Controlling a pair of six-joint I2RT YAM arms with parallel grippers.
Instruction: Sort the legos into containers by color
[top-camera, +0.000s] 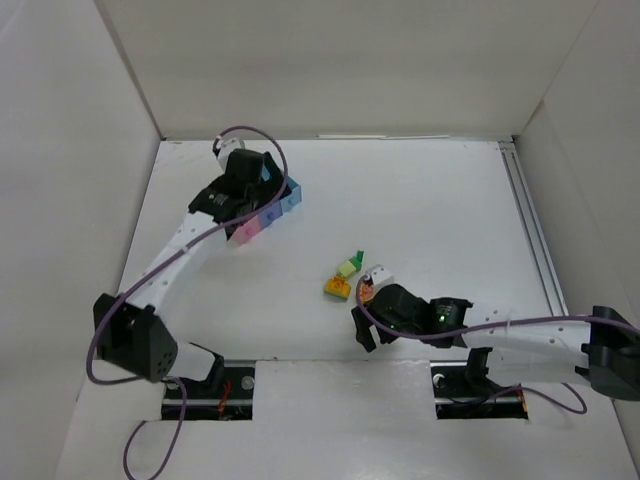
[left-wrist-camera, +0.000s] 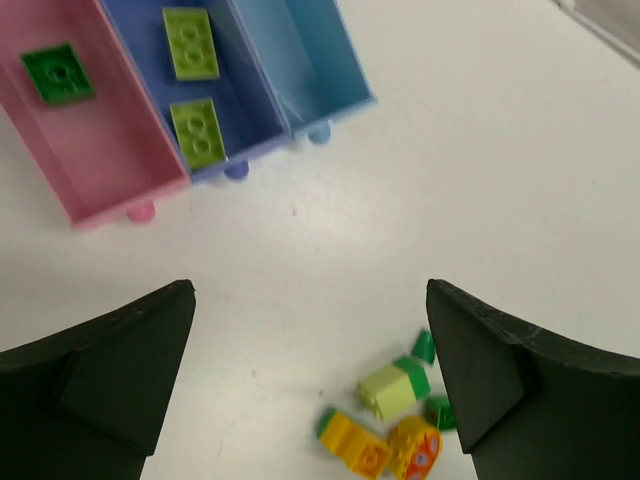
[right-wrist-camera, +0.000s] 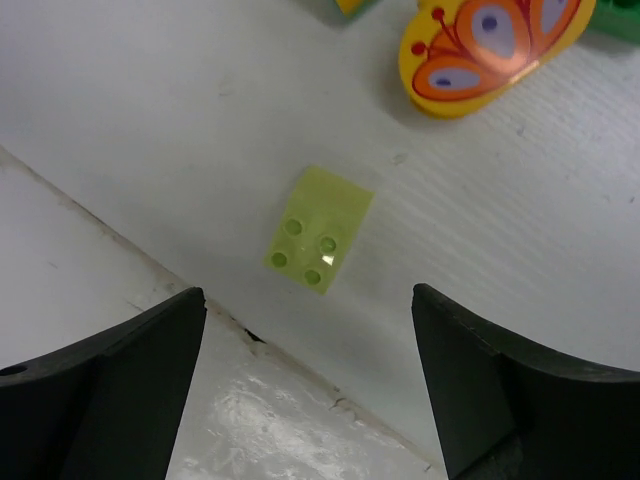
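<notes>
The containers (top-camera: 272, 213) sit at the back left as one joined tray. In the left wrist view a dark green lego (left-wrist-camera: 58, 73) lies in the pink compartment (left-wrist-camera: 120, 160). Two lime legos (left-wrist-camera: 190, 43) (left-wrist-camera: 197, 132) lie in the purple-blue compartment, and the light blue compartment (left-wrist-camera: 300, 60) holds nothing. My left gripper (top-camera: 250, 190) (left-wrist-camera: 310, 380) hovers over the tray, open and holding nothing. A pile of legos (top-camera: 343, 278) (left-wrist-camera: 390, 415) lies mid-table. My right gripper (top-camera: 358, 312) (right-wrist-camera: 310, 370) is open just above a flat lime lego (right-wrist-camera: 320, 229), which lies apart from both fingers.
An orange butterfly-printed piece (right-wrist-camera: 490, 45) (left-wrist-camera: 415, 450) lies at the pile's near side, close beyond the flat lime lego. The table's front seam (right-wrist-camera: 250, 335) runs right under the right fingers. White walls (top-camera: 80, 150) close in the left, back and right sides.
</notes>
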